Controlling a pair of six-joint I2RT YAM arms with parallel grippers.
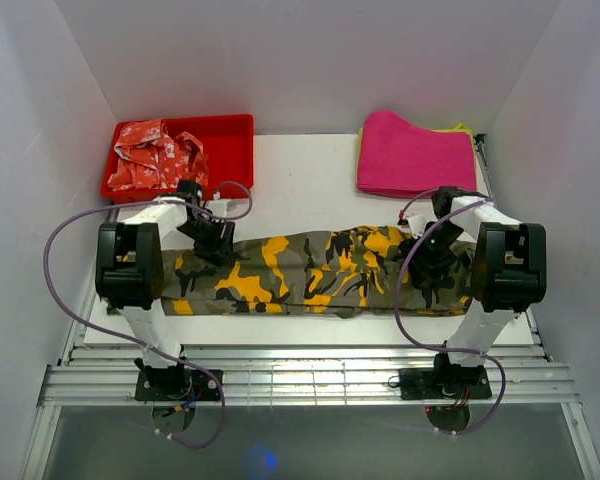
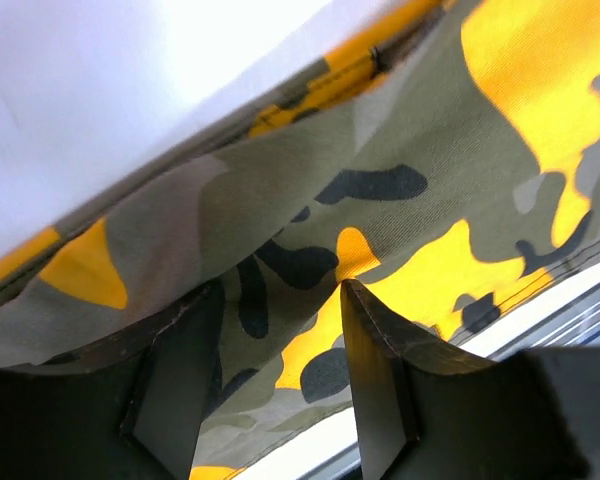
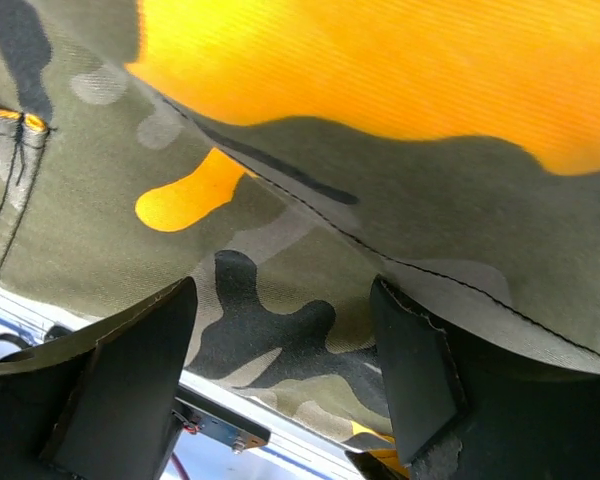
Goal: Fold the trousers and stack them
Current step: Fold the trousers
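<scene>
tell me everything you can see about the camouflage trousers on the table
The camouflage-print cloth trousers are woven, twill-like fabric in olive, grey, black and bright orange-yellow patches, with stitched seams. They lie as one long, narrow, layered band running left to right across the white table, slightly rumpled. The left gripper is at their left end and the right gripper at their right end, each with jaws apart over the cloth; whether the fingers press it cannot be told.
</scene>
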